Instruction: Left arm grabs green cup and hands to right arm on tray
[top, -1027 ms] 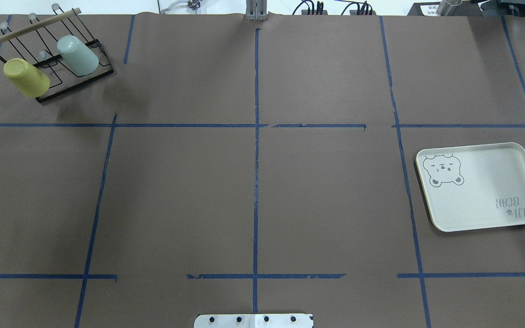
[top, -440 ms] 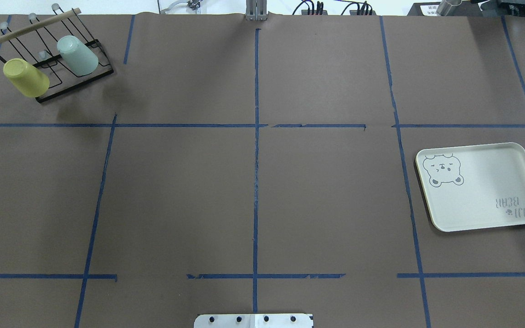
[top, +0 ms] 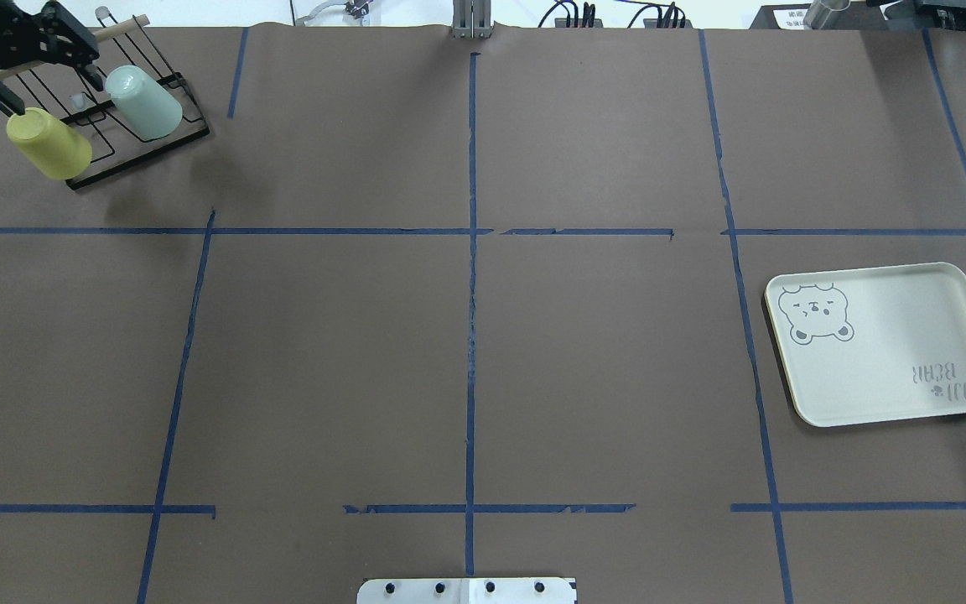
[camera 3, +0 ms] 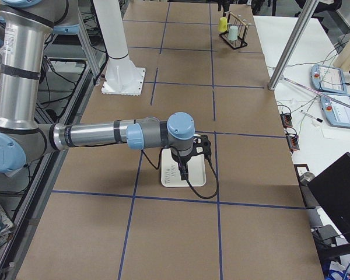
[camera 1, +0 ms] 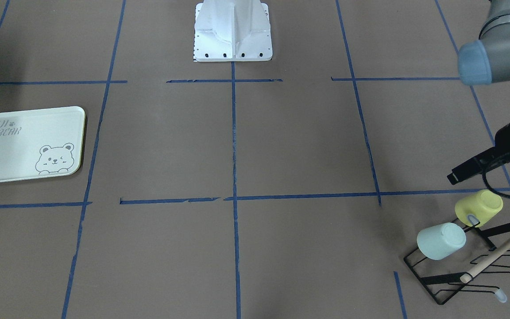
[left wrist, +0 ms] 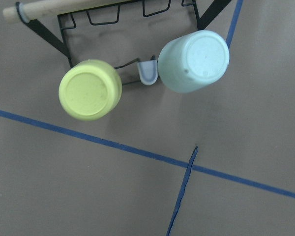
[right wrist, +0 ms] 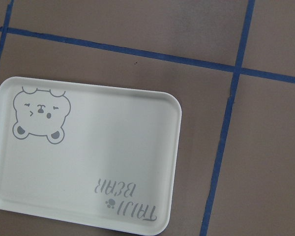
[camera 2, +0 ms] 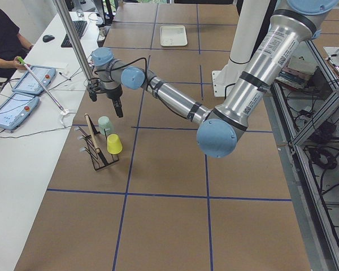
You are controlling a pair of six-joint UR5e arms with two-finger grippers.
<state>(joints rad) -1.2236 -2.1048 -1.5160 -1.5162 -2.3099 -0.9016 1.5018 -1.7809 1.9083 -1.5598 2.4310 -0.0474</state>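
The pale mint green cup [top: 143, 102] hangs upside down and tilted on a black wire rack [top: 139, 159] at the far left corner, beside a yellow cup [top: 49, 143]. My left gripper [top: 54, 94] hovers above the rack, open and empty. The left wrist view looks down on the green cup [left wrist: 194, 61] and the yellow cup [left wrist: 90, 89]. The tray [top: 894, 335] lies bare at the right. My right gripper [camera 3: 189, 162] hangs over the tray [right wrist: 113, 147], open.
The rack has a wooden rod [camera 1: 498, 252] and several free pegs. The robot's white base [camera 1: 233, 31] stands at the near middle. Blue tape lines cross the brown table. An operator's desk with tablets [camera 2: 22, 90] runs along the far side.
My left gripper has come into the overhead view at the top left, over the rack. The cups, rack and tray have not moved.
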